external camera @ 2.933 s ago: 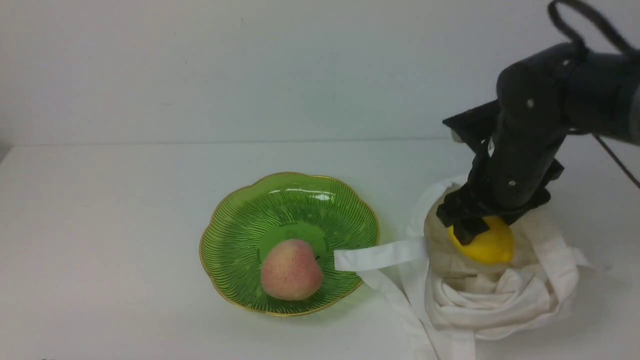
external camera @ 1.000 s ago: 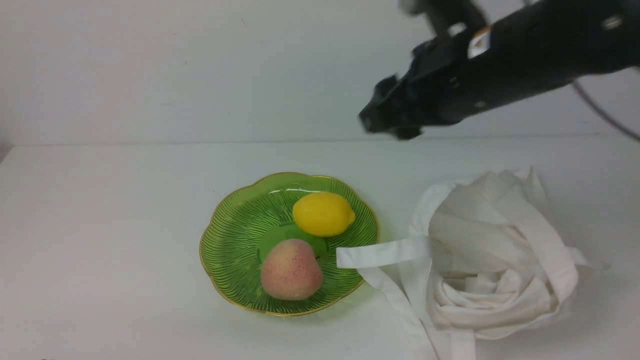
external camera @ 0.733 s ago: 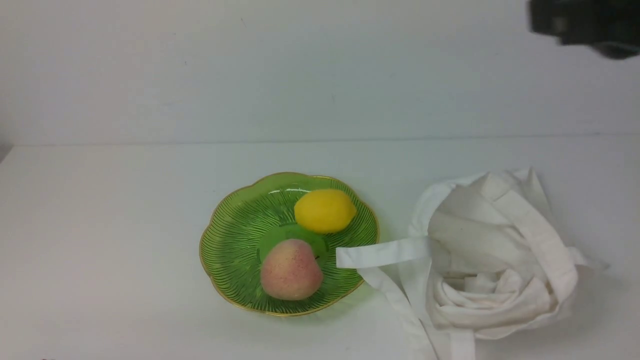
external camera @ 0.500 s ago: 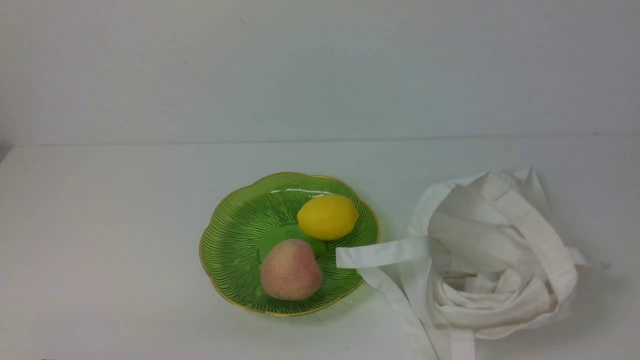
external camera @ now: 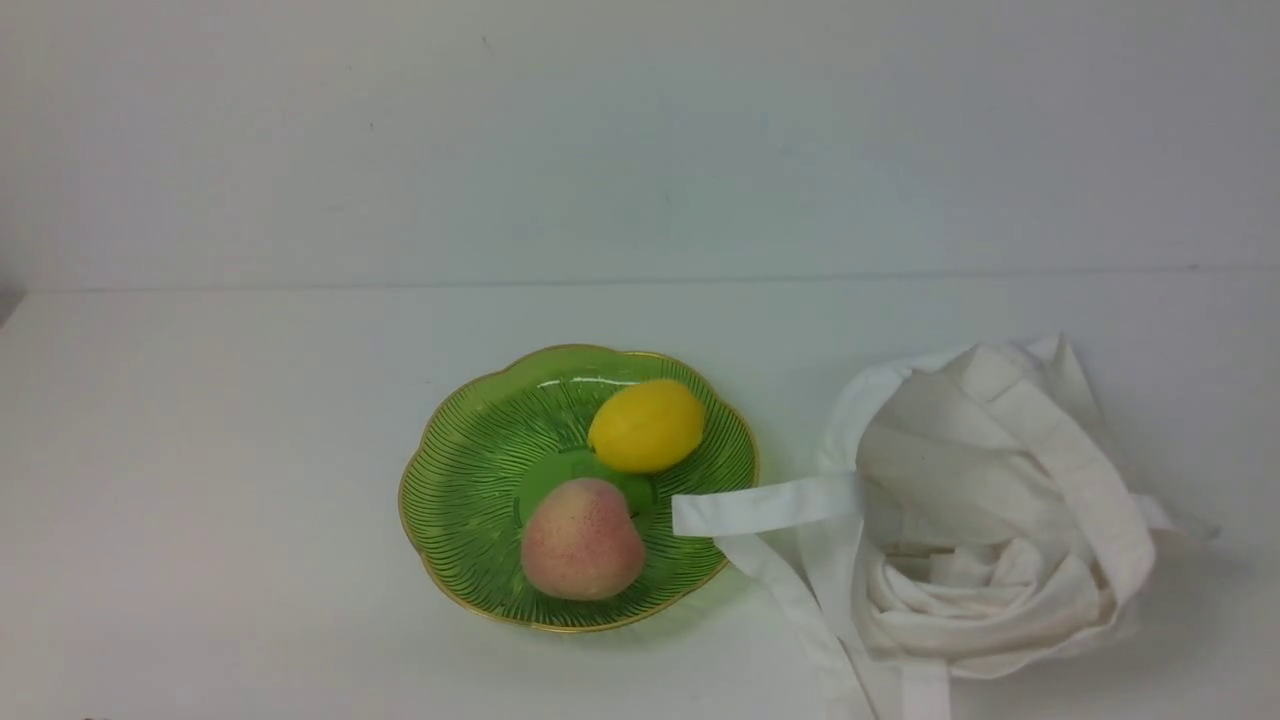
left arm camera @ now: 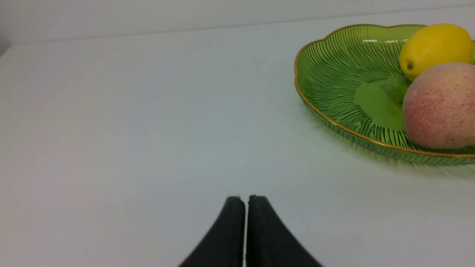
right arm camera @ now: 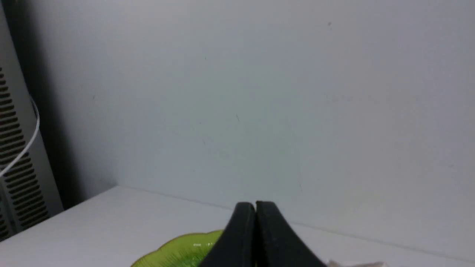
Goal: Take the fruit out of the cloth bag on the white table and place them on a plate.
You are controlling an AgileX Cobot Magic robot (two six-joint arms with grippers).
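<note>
Since the lemon [external camera: 647, 425] lies far-right in the plate [external camera: 462, 485], long axis roughly left-right, just beside the peach [external camera: 582, 538], no fruit shows in the slumped bag [external camera: 1000, 520] on the desk [external camera: 200, 480] to the right, nearer the right arm I judge, though folds hide its inside; left jaws and right jaws are both closed, empty

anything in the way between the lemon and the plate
Nothing visible: the lemon lies in the plate, behind the peach. A strap of the cloth bag drapes over the plate's right rim, apart from the lemon.
</note>
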